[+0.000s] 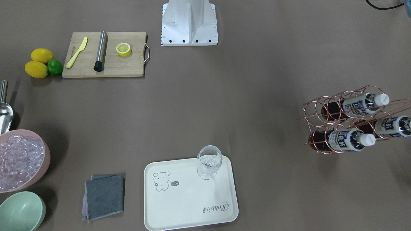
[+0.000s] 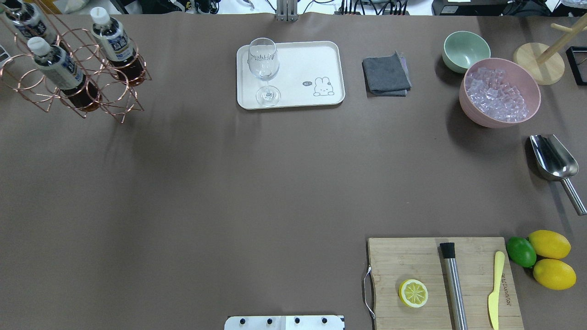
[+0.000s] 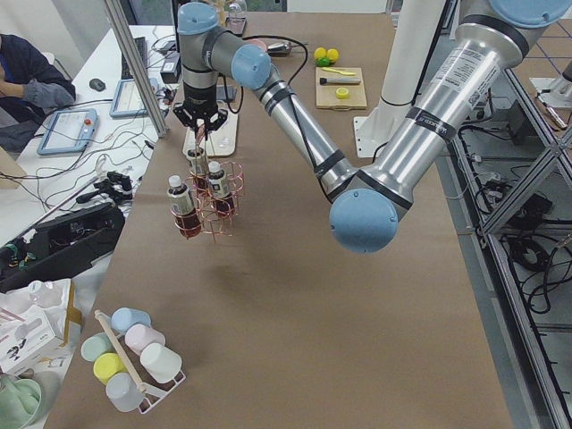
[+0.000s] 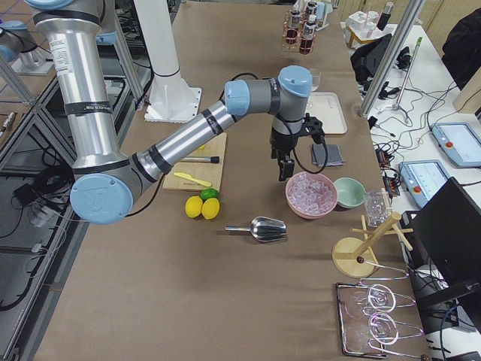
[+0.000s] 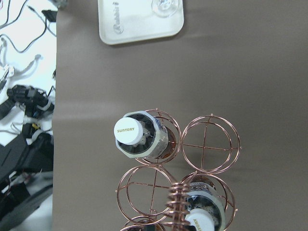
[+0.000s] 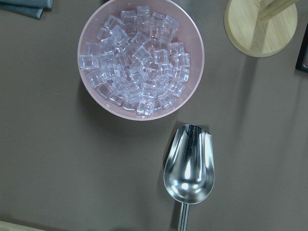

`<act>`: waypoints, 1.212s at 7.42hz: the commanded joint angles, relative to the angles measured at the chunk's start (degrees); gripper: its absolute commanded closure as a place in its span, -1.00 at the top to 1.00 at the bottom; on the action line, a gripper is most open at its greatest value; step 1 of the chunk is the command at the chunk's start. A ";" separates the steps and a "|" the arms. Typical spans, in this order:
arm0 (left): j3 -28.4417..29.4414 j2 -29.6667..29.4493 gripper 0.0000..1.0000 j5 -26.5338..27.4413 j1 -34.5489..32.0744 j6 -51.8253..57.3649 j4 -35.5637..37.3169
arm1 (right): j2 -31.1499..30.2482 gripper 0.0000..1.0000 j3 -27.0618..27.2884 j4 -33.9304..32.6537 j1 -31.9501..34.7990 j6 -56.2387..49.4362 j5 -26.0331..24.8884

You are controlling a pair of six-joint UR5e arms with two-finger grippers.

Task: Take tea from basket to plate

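Three tea bottles (image 1: 356,106) (image 1: 345,141) (image 1: 393,126) sit in a copper wire basket (image 2: 114,98) held above the table's left end. The left wrist view looks straight down on one white cap (image 5: 130,131) and part of another (image 5: 199,219). The cream plate (image 1: 189,199) (image 2: 302,59) bears a wine glass (image 1: 208,162) on one corner. My left gripper (image 3: 198,125) is closed on the basket's handle and carries it. My right gripper (image 4: 284,171) hangs near the pink ice bowl (image 4: 310,194); it is open.
A cutting board (image 2: 412,256) holds a lemon half (image 2: 413,293), a steel muddler (image 2: 454,284) and a yellow knife (image 2: 495,288). Two lemons and a lime (image 2: 521,251) lie beside it. A steel scoop (image 6: 188,166), mint bowl (image 2: 463,48), grey cloth (image 2: 385,73) and wooden stand (image 2: 539,64) sit at the right.
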 commanded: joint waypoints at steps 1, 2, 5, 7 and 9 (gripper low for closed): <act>-1.63 -0.39 -1.00 -3.70 3.99 -11.97 -3.66 | 0.05 0.99 0.12 -0.33 0.05 -0.09 -0.14; -2.33 -0.40 -1.00 -4.33 5.39 -16.08 -4.09 | 0.05 0.99 0.12 -0.33 0.31 0.00 -0.14; -5.05 -3.46 -1.00 -1.98 9.60 -27.33 -3.75 | 0.05 0.99 0.64 -1.55 0.49 -0.09 -0.23; -9.70 -4.17 -1.00 2.76 14.52 -33.92 -3.40 | 0.22 0.99 0.82 -2.43 0.49 -0.09 -0.23; -10.60 -4.87 -1.00 3.57 16.91 -39.74 -3.48 | 0.14 0.99 1.00 -2.44 0.49 -0.09 -0.23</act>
